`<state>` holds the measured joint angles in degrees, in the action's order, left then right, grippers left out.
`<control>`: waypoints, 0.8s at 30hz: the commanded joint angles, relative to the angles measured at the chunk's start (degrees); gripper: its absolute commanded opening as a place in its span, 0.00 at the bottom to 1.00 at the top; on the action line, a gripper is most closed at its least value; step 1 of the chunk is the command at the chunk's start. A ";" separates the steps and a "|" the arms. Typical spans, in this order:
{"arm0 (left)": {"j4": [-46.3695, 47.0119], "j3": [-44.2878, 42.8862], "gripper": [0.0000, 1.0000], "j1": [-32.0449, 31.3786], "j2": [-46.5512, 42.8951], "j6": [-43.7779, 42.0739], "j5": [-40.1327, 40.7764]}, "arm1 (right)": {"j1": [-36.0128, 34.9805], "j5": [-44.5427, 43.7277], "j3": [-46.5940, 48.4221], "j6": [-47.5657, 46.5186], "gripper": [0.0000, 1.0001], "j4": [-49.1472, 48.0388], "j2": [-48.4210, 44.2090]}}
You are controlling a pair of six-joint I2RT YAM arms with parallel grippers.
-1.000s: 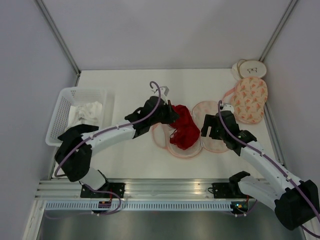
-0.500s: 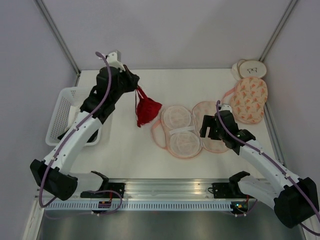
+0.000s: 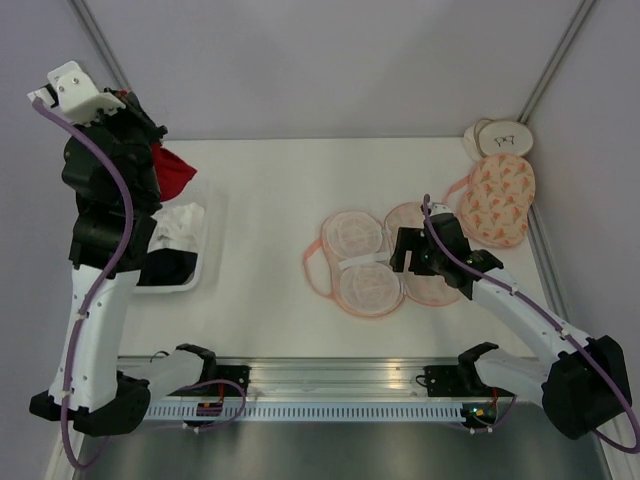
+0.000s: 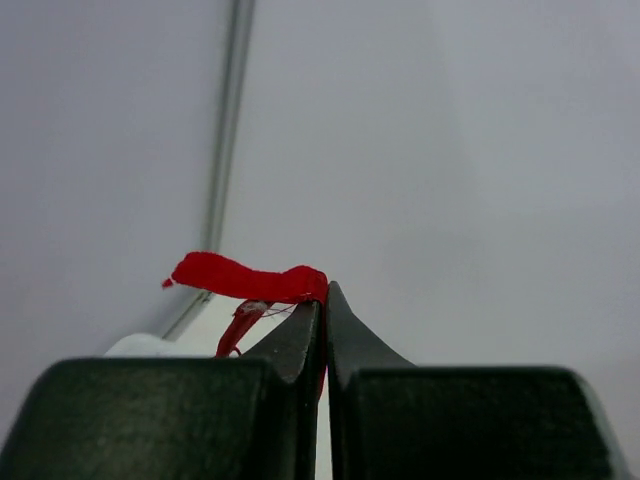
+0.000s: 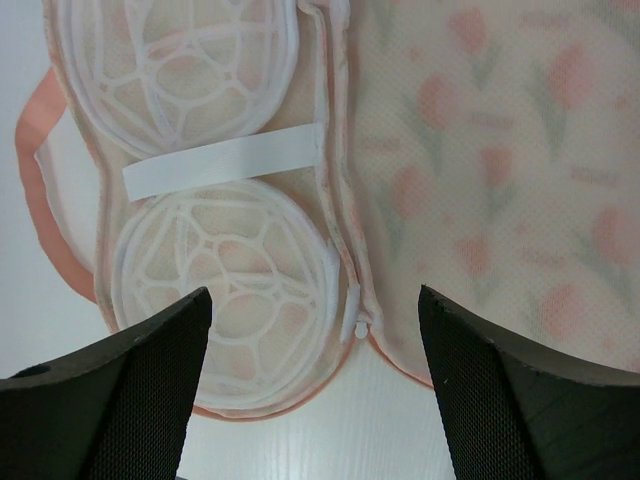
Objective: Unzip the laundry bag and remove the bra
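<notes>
The laundry bag lies unzipped and spread flat at the table's middle, its white plastic cups facing up and its printed half folded out to the right. The red bra hangs high at the far left over the basket, its strap pinched in my left gripper, which is shut on it. My right gripper hovers open over the bag's hinge, by the zip pull, with nothing between its fingers. From above, that right gripper is seen over the bag's right lobe.
A white basket holding a white cloth stands at the left edge under my raised left arm. A rounder pouch of the same print lies at the back right, with a small white pouch behind it. Walls enclose the table.
My left arm has swung up and far to the left, carrying the bra from the open bag to above the basket. The right gripper shifted slightly left over the bag and stays open.
</notes>
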<state>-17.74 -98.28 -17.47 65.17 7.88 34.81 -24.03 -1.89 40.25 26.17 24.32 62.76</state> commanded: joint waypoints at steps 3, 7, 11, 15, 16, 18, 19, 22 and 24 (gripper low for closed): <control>1.91 14.13 0.02 5.87 0.49 -0.77 7.38 | -0.31 3.82 3.34 -0.86 0.88 -1.90 1.57; 6.22 23.54 0.02 9.64 1.45 2.91 10.89 | -0.93 3.56 2.29 -0.95 0.87 -1.20 0.43; 3.94 26.12 0.02 13.95 3.65 9.51 9.76 | -1.02 3.03 1.68 -1.21 0.87 -0.06 -0.62; -0.19 24.19 0.02 17.30 6.20 13.74 8.95 | -1.02 3.03 1.67 -1.39 0.87 0.21 -0.98; -1.15 23.84 0.02 17.30 6.29 14.96 10.35 | -1.02 3.12 1.85 -1.48 0.87 0.55 -0.98; -1.25 23.14 0.02 19.49 5.59 15.67 11.86 | -0.93 3.56 2.29 -1.65 0.87 0.29 -0.54; -1.33 22.70 0.02 20.19 5.15 16.02 12.99 | -1.10 3.65 2.64 -1.83 0.87 0.47 -0.27; -1.34 20.85 0.02 21.16 3.83 16.29 16.78 | -1.02 4.00 3.78 -2.62 0.87 0.56 0.87; -1.25 19.54 0.02 21.69 3.74 16.29 17.49 | -1.02 4.17 4.83 -3.05 0.87 0.56 2.00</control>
<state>-19.90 -74.48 3.36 71.40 20.99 47.86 -24.91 1.45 41.91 24.73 25.02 63.33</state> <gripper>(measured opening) 0.025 0.872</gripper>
